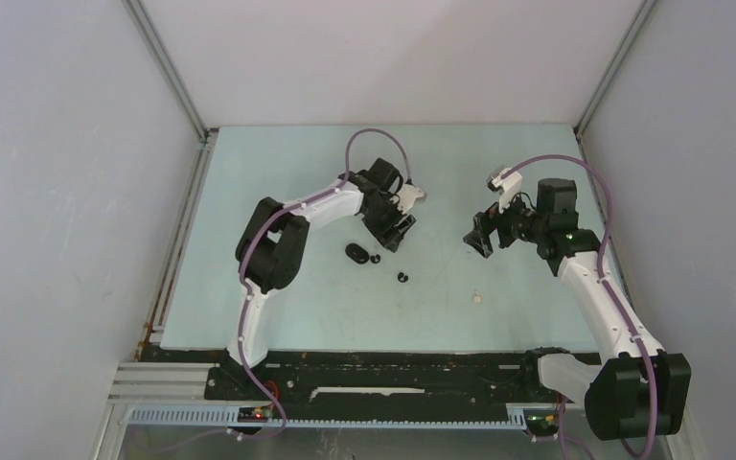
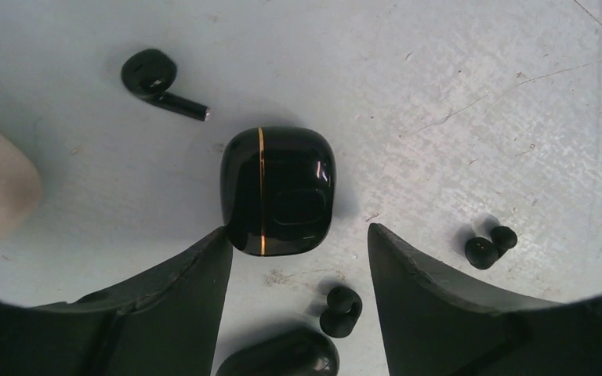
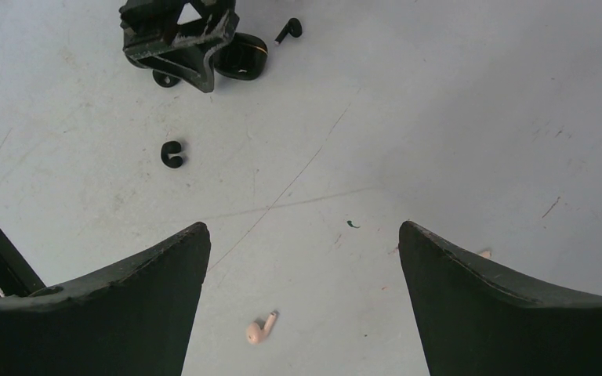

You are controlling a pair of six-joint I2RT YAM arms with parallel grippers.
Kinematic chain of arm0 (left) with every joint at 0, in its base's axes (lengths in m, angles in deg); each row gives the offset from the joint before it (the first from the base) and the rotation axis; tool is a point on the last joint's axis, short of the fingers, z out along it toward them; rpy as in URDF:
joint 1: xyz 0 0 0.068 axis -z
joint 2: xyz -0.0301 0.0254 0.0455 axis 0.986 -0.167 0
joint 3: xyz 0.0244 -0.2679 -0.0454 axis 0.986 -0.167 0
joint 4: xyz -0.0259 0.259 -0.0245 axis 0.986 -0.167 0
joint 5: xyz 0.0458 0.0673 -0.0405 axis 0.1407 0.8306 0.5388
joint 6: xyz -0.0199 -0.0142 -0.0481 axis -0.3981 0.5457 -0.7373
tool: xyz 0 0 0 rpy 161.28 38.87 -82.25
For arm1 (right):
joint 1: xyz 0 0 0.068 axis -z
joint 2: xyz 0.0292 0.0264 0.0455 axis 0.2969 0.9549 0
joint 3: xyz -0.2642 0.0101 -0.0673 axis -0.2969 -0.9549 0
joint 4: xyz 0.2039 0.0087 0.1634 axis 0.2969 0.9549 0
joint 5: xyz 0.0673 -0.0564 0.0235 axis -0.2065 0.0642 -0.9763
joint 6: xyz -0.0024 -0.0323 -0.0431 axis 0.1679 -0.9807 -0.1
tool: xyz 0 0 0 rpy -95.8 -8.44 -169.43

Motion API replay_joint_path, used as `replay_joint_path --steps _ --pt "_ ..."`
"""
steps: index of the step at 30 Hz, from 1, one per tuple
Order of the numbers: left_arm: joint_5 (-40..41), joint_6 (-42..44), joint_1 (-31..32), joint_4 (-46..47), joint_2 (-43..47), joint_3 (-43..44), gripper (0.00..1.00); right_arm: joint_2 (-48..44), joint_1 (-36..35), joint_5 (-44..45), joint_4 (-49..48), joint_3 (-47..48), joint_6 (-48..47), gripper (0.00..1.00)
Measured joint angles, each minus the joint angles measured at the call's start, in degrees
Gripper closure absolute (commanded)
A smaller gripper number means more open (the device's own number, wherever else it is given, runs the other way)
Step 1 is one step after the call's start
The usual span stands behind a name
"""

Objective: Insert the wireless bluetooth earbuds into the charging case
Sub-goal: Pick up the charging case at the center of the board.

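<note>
A curled black earbud [image 2: 341,311] lies on the table [image 2: 439,94] at lower centre of the left wrist view, within the gap of the left fingers [image 2: 165,305], which are spread and empty. The closed case [image 2: 278,192] sits just beyond, centre frame. A beige earbud [image 3: 259,330] is framed low between the right fingers [image 3: 125,298], likewise spread, nothing held. The left arm [image 1: 318,203] is judged nearer the case.

Place: robotics lab enclosure.
Walls: white panels [image 1: 57,192] in aluminium framing [image 1: 167,67].
Surface: pale green counter [image 1: 498,182], scuffed.
Fixtures: left arm [image 1: 273,251] and right arm [image 1: 599,287] on a black base rail [image 1: 393,369].
</note>
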Motion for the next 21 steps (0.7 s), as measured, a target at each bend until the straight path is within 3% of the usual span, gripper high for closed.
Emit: replay_joint_path --steps 10,21 --pt "13.29 -1.09 4.39 1.11 -0.24 0.20 0.36 0.00 0.26 -0.02 0.31 0.00 0.00 0.08" --pt "15.39 -1.70 5.99 3.17 -0.28 0.15 0.41 0.07 0.37 -0.02 0.31 0.00 0.00 0.08"
